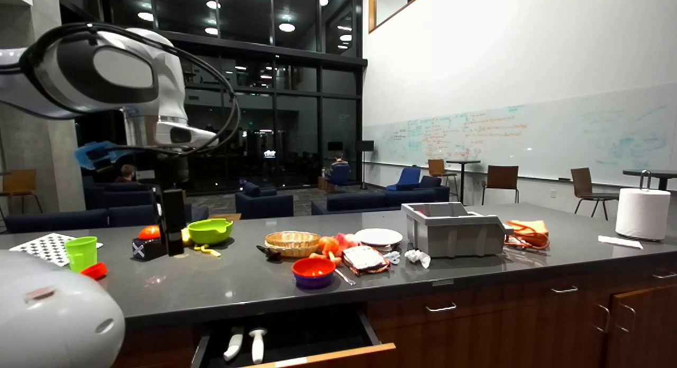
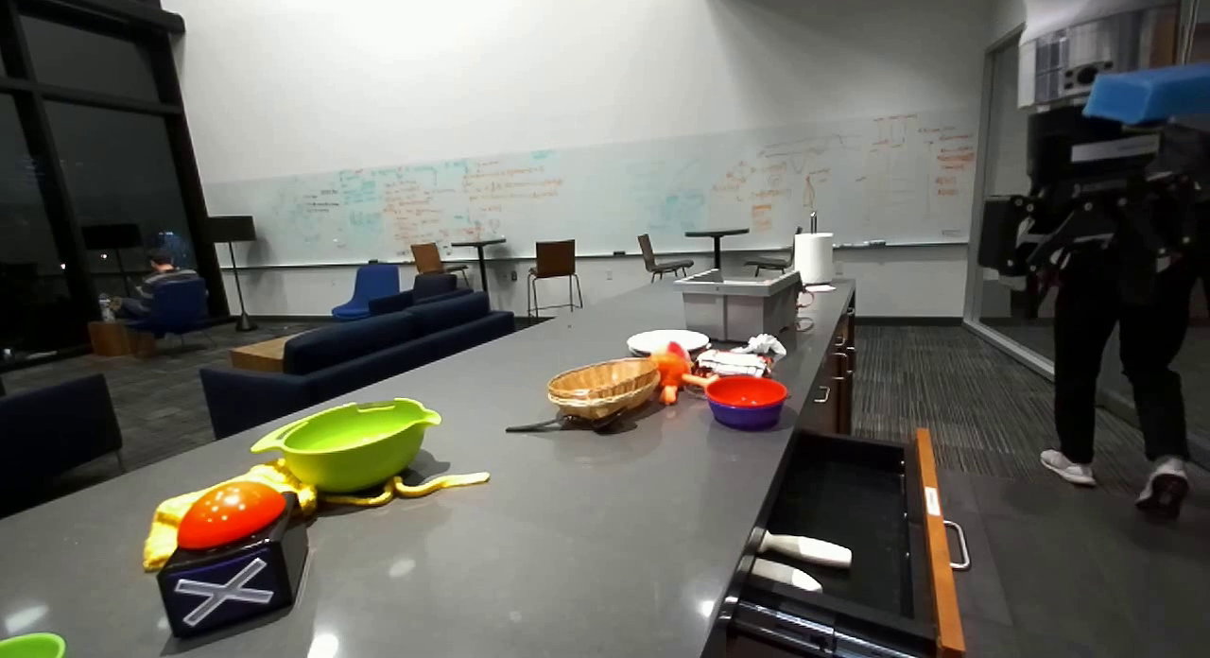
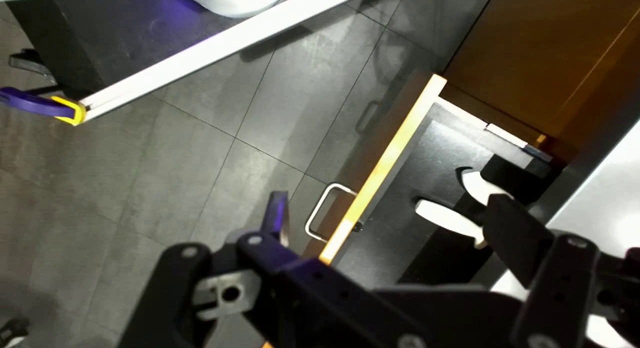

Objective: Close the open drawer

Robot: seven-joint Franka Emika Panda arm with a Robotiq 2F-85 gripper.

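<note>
The open drawer is pulled out from under the counter; its wooden front shows in both exterior views (image 1: 338, 354) (image 2: 938, 545) and in the wrist view (image 3: 385, 160). Its metal handle (image 2: 959, 545) faces outward and also shows in the wrist view (image 3: 316, 213). Two white-handled utensils (image 1: 257, 346) (image 2: 805, 549) lie inside. My gripper (image 3: 395, 228) is open with nothing between its fingers. It hangs above the drawer, with the drawer's front edge between the fingers in the wrist view. It also shows in both exterior views (image 1: 171, 241) (image 2: 1101, 247), apart from the drawer.
The grey counter (image 2: 605, 507) edge runs above the drawer. On it are a red and purple bowl (image 1: 313, 273), a wicker basket (image 1: 292, 244), a green bowl (image 1: 210, 231), a red-topped button box (image 2: 232, 554) and a grey bin (image 1: 455, 233). A person's legs (image 2: 1115, 374) show behind the arm.
</note>
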